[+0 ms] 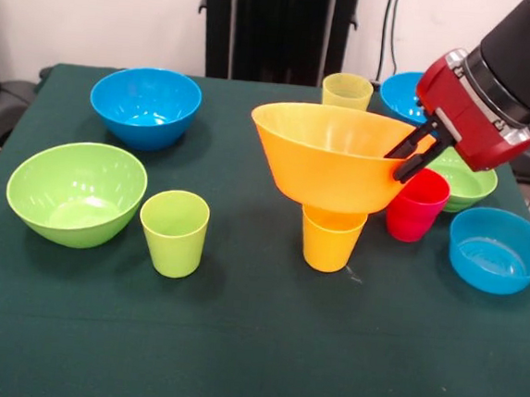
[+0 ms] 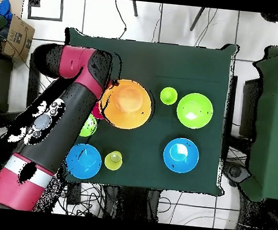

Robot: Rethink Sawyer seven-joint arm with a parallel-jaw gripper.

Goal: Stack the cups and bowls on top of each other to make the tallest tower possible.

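Seen from the front: a large orange bowl (image 1: pixel 329 153) held above a bright yellow cup (image 1: pixel 331 240), near the middle of the green table (image 1: pixel 252 346). Pinched at the bowl's rim on the picture's right by the gripper (image 1: pixel 416 154), one black finger inside the wall and one outside, closed down to the thickness of the plastic. Reaching in from the upper right, the red and black arm (image 1: pixel 497 89).

Just beside the yellow cup, under the gripper: a red cup (image 1: pixel 417 204). Behind that, a small green bowl (image 1: pixel 463 181); nearer, a small blue bowl (image 1: pixel 499 250).

On the left: a large lime green bowl (image 1: pixel 75 191), a lime green cup (image 1: pixel 173 232) and a medium blue bowl (image 1: pixel 145 104). At the back, a pale yellow cup (image 1: pixel 347 90) and another blue bowl (image 1: pixel 406 95).

Still held above the narrow cup; centring over it matters before letting go.
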